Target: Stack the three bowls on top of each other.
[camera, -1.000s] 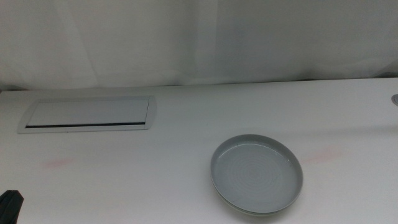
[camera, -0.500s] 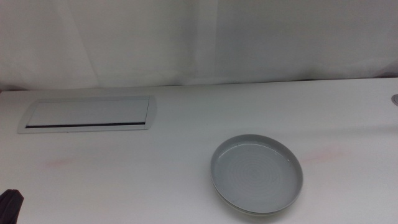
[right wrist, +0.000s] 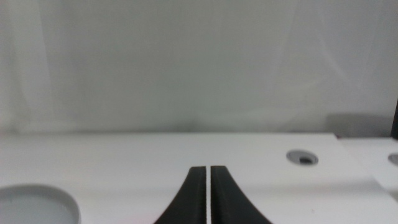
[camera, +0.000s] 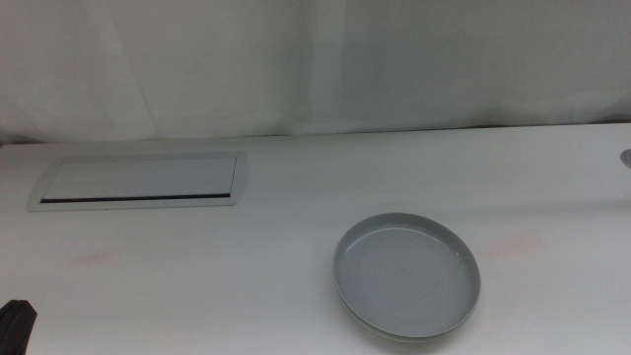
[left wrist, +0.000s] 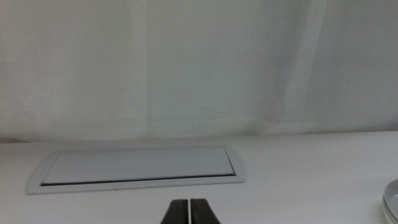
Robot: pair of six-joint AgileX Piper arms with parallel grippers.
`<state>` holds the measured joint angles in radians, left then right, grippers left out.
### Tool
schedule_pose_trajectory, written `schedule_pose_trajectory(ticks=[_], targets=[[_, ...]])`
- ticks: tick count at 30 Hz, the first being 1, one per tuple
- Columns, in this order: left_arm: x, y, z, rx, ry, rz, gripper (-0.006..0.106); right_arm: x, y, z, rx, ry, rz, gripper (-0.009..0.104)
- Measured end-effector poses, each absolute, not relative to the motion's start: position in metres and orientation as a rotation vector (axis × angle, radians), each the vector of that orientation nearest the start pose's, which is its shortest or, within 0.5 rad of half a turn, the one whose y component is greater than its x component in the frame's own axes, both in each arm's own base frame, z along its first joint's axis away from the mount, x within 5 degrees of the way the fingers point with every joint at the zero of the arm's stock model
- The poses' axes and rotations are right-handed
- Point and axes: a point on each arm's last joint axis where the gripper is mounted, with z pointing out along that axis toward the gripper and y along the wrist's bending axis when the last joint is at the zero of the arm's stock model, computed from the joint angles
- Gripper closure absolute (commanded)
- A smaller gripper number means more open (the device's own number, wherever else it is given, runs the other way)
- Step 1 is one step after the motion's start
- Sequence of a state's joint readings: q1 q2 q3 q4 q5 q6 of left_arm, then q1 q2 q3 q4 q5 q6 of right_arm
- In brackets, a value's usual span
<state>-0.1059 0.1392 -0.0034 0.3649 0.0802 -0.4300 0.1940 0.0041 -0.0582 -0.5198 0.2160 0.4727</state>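
Observation:
A grey bowl (camera: 406, 275) sits right of centre on the white table, topmost of a stack. A paler rim (camera: 394, 337) peeks out under its near edge; the bowls beneath are otherwise hidden, so I cannot tell how many lie there. Only the tip of my left gripper (camera: 15, 327) shows in the middle view, at the bottom left corner, far from the stack. In its wrist view the left gripper (left wrist: 189, 211) is shut on nothing, with a bowl's edge (left wrist: 392, 198) off to the side. My right gripper (right wrist: 207, 193) is shut and empty, with the grey bowl (right wrist: 31, 205) low beside it.
A flat rectangular grey panel (camera: 138, 180) lies set into the table at the back left, also seen as the panel (left wrist: 140, 167) ahead of the left jaws. A round cable hole (right wrist: 302, 157) sits near the table's right edge. A white curtain backs the table.

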Motion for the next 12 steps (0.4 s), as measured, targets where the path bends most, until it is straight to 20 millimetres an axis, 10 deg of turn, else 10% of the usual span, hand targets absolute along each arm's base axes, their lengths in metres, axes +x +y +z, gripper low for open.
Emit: schedule_pose_trajectory(ticks=[12], targets=[[0.067,-0.004,0.199,0.012,1.693,-0.105,0.104,0.057,0.001,0.197,-0.113,1.667,0.029,0.098]])
